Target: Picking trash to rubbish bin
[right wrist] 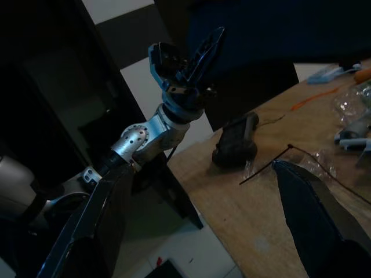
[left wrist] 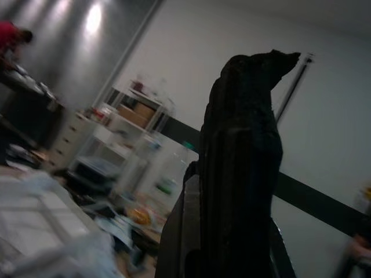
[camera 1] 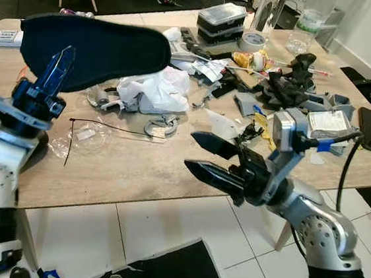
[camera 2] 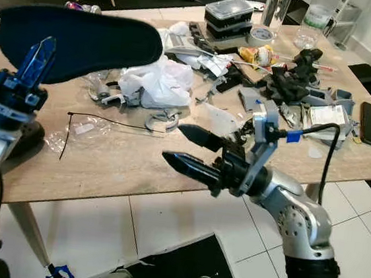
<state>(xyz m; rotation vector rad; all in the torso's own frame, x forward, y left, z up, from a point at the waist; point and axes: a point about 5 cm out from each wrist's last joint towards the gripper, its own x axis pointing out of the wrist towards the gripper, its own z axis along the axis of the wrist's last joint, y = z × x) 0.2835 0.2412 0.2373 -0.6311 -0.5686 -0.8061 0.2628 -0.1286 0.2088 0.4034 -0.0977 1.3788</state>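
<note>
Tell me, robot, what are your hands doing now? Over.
Right gripper open at table edge. Left gripper raised, shut. White bag untouched amid clutter.

You see a matt, pale wood-grain tabletop carrying a crinkled white plastic bag beside a matt dark cloth-like insole, above glossy white floor tiles.

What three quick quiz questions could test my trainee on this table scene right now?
1. True or false: the right pincer is open.
2. What lies nearest the right pincer? A) white plastic bag B) black cable tie C) tape roll
3. Fill in: the left pincer points ____, in front of the dark oval pad.

Key: 1 true; 2 B; 3 upward.
</note>
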